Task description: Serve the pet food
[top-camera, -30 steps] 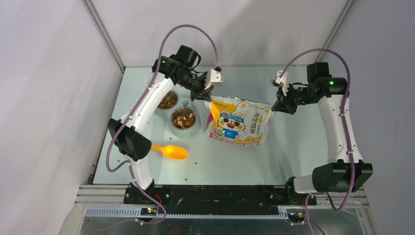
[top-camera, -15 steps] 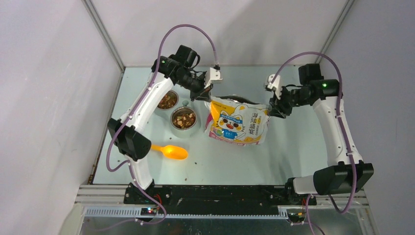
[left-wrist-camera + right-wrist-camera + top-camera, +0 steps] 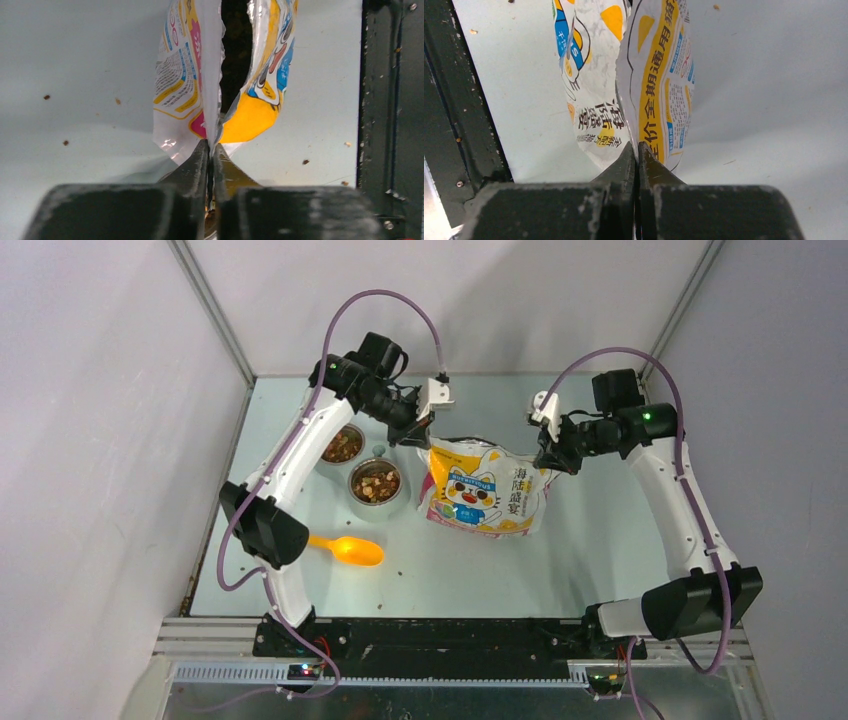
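The pet food, brown mixed kibble [image 3: 376, 483], fills two steel bowls [image 3: 360, 498] [image 3: 342, 446] left of the cartoon-cat bag [image 3: 487, 495]. The bag stands on the table with its top open. My left gripper [image 3: 420, 436] is shut on the bag's top left corner. My right gripper [image 3: 546, 458] is shut on the top right corner. In the left wrist view the gripper [image 3: 212, 147] pinches the bag's edge [image 3: 185, 75], with a dark gap at the mouth. In the right wrist view the gripper [image 3: 638, 147] pinches the other edge [image 3: 659, 75].
An orange scoop [image 3: 350, 550] lies on the table in front of the bowls. A few loose kibble crumbs [image 3: 46, 97] dot the table. Grey walls close in the back and both sides.
My right gripper has moved left toward the left gripper with the bag's corner in it, and the bag's top has narrowed. The left arm has not moved.
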